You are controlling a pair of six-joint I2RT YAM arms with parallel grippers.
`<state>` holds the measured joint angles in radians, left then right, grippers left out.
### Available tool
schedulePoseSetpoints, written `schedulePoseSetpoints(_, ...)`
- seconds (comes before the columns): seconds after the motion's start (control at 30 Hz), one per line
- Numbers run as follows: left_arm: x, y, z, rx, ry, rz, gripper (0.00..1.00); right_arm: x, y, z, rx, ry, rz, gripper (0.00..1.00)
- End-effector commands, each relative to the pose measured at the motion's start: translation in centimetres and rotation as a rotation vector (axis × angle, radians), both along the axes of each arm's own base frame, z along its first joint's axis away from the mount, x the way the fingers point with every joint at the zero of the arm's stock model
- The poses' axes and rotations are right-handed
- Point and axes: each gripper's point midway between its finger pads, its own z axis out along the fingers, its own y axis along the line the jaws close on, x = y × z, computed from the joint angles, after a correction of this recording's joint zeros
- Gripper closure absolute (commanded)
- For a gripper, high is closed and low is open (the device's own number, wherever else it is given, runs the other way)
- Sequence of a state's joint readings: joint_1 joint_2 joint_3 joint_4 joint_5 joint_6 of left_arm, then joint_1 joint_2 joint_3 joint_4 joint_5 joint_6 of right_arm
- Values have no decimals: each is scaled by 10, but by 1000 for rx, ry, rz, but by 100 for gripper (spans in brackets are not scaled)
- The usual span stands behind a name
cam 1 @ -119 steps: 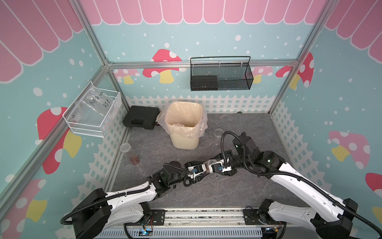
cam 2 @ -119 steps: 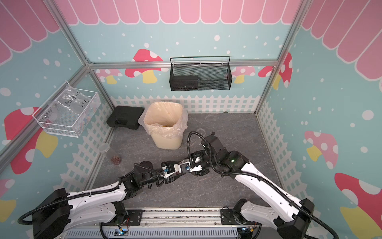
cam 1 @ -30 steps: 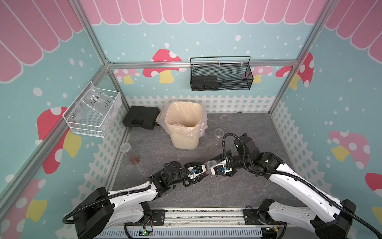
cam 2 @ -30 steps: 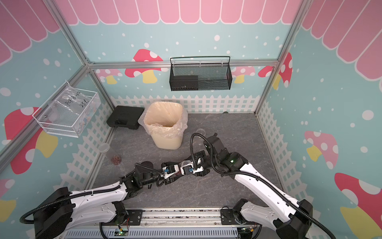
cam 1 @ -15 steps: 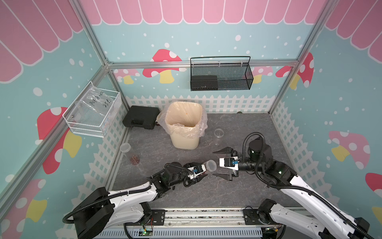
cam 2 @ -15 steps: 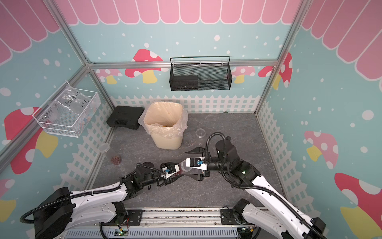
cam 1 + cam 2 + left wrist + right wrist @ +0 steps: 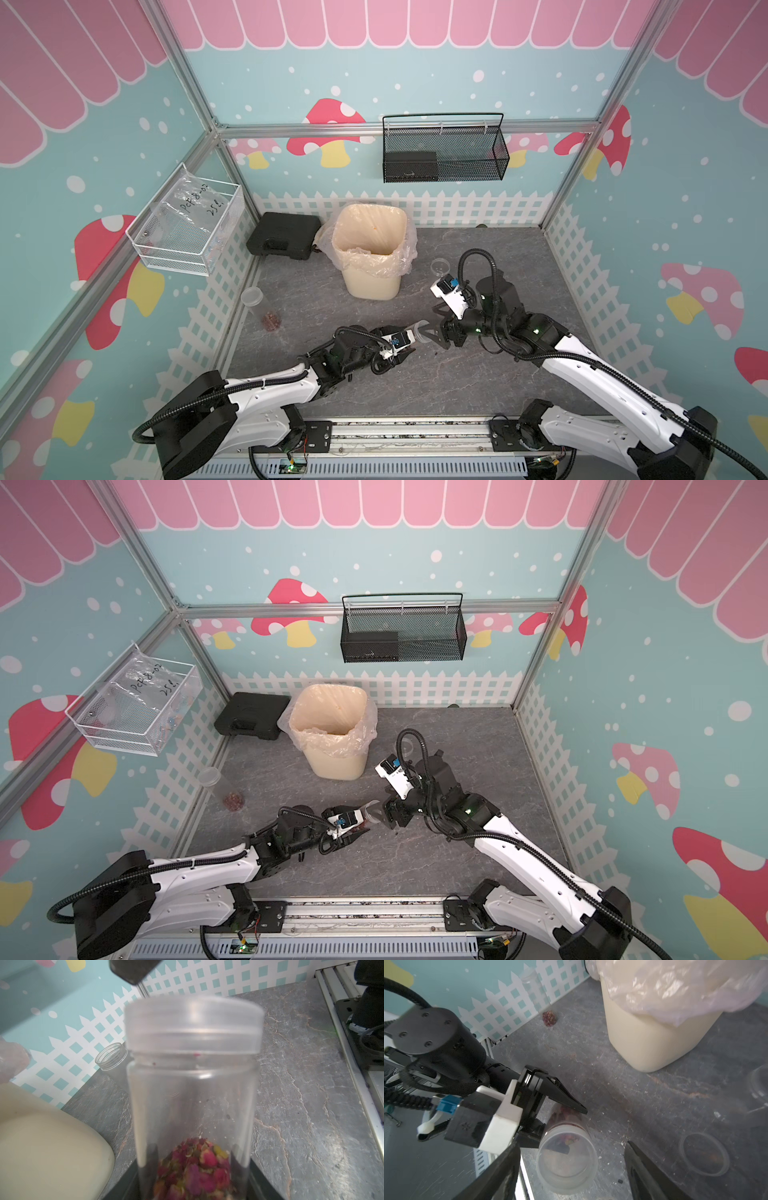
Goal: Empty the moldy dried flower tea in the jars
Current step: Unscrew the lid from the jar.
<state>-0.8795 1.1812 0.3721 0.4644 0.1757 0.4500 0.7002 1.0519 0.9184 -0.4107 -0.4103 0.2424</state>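
My left gripper (image 7: 405, 345) (image 7: 353, 825) (image 7: 193, 1188) is shut on a clear jar (image 7: 419, 332) (image 7: 370, 810) (image 7: 191, 1095), held roughly upright above the table. Its flat lid (image 7: 194, 1026) (image 7: 566, 1159) is on, and moldy dried flower tea (image 7: 195, 1169) lies at its base. My right gripper (image 7: 436, 328) (image 7: 388, 810) (image 7: 573, 1145) is open, its jaws standing either side of the lid with gaps. A second lidded jar (image 7: 259, 307) (image 7: 220, 789) (image 7: 533, 987) with tea (image 7: 549, 1018) stands by the left fence. A third jar (image 7: 112, 1059) (image 7: 439, 266) stands open right of the bin.
The cream plastic-lined waste bin (image 7: 370, 249) (image 7: 332, 729) (image 7: 654, 1032) stands at the back middle, a black case (image 7: 282, 241) to its left. A loose clear lid (image 7: 704, 1155) lies on the table beside my right gripper. Crumbs dot the grey table.
The right gripper let go at the lid, drew back to the right with its jaws opening, and has come back around the lid. The left arm and its jar stayed still.
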Motion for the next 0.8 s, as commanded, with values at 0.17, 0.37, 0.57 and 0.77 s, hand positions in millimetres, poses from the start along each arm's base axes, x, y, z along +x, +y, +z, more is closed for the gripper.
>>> schedulePoseSetpoints(0.17, 3, -5, 11, -10, -33, -7, 97, -2, 2, -12, -20, 104, -11, 21)
schedulePoseSetpoints(0.37, 3, -6, 10, -8, -31, -9, 97, -2, 9, -17, -22, 130, 13, 29)
schedulePoseSetpoints(0.57, 2, -4, 8, -6, -29, -7, 97, -5, 12, -10, -11, 114, 48, 53)
schedulePoseSetpoints(0.77, 2, -4, 8, -10, -30, -8, 97, -5, 12, -8, -30, 92, 76, 54)
